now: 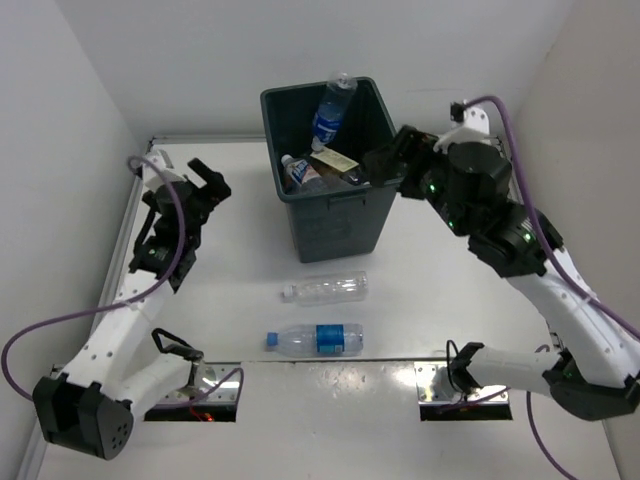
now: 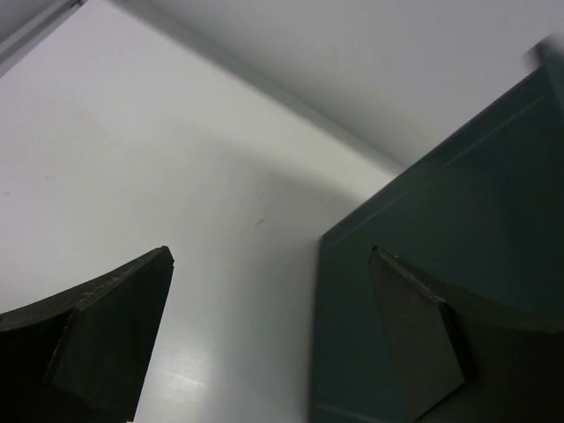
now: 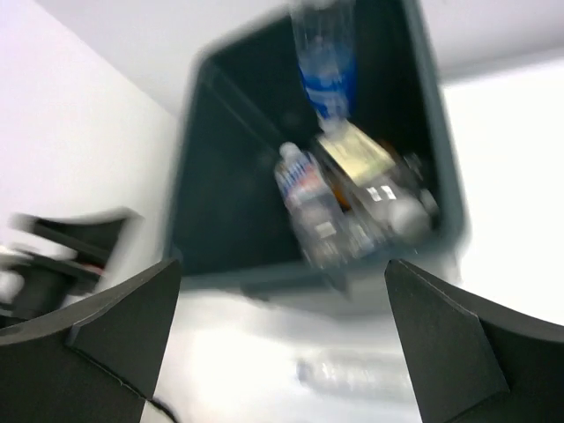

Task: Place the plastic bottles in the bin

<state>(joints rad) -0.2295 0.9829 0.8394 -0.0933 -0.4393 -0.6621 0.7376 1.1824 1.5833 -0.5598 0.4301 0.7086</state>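
Top external view: two plastic bottles lie on the desk, both on their sides in front of the bin, between it and the arm bases. The clear unlabelled bottle is nearer the bin. The blue-labelled bottle is a little closer to the bases. Their long axes run left-right, parallel, with the caps pointing left.

The bin stands upright at mid-desk. At least two bottles are inside it. One leans on the back wall with its base above the rim, and one sits lower at front left. Other items in there can't be identified.

Arms: the right fingers hang at the bin's right rim, spread wide with nothing between them. The blurred right wrist view looks down into the bin and agrees. The left fingers are raised to the left of the bin, likewise spread wide and empty. The left wrist view shows only the bin's side wall and bare desk between them.

Judgement: both loose bottles lie toward the near edge from either pair of fingers, roughly midway between the arms, so neither arm is clearly nearer. The next pick calls for a descent with the fingers closing across the bottle's short axis, near-to-far.
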